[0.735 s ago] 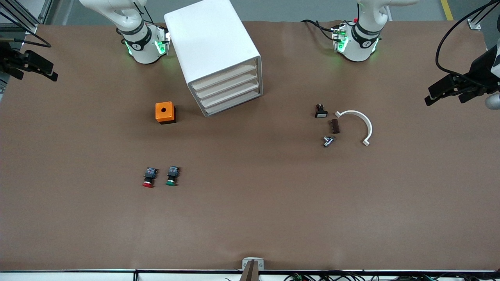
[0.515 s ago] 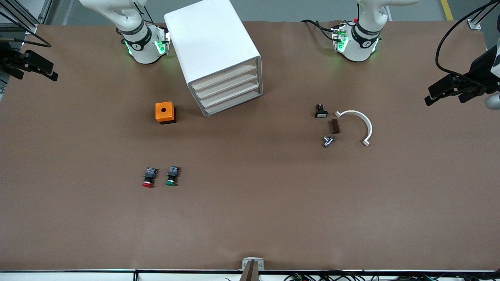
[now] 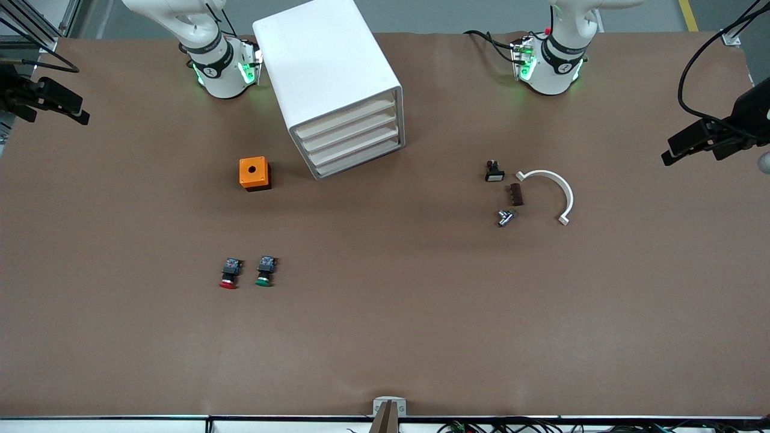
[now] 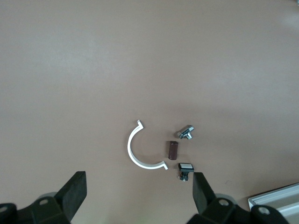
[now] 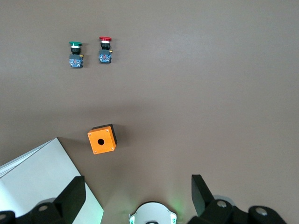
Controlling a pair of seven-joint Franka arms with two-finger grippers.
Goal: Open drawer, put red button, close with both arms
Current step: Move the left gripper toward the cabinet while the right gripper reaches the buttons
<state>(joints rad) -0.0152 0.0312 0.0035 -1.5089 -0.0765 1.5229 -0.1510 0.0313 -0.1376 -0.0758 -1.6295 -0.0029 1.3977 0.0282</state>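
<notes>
cabinet: my landmark. White four-drawer cabinet (image 3: 334, 84) standing on the counter (image 3: 385, 337), all four fronts flush.
drawer: second from the top (image 3: 350, 127), shut. Only a low front lip to hook; I judge it light and free-sliding, so pull gently or the whole cabinet may drag.
red button: red button (image 3: 229, 273) lying on its side, nearer the front camera than the cabinet, toward the right arm's end. Green button (image 3: 264, 272) just beside it, apart.
handling: small, rigid, light. Round cap looks slick and may roll; I would pinch the squarish black-and-blue body (image 5: 104, 56) across its flat sides.
orange box: orange box (image 3: 254, 173) beside the cabinet, between it and the buttons.
left fingers: left gripper (image 3: 701, 144) up over the counter's edge at my left arm's end, well clear of the cabinet; fingers (image 4: 74, 191) apart, empty.
right fingers: right gripper (image 3: 53, 103) over the edge at my right arm's end; fingers (image 5: 73, 196) apart, empty.
stage: nothing begun, I reckon; the drawer comes first.
</notes>
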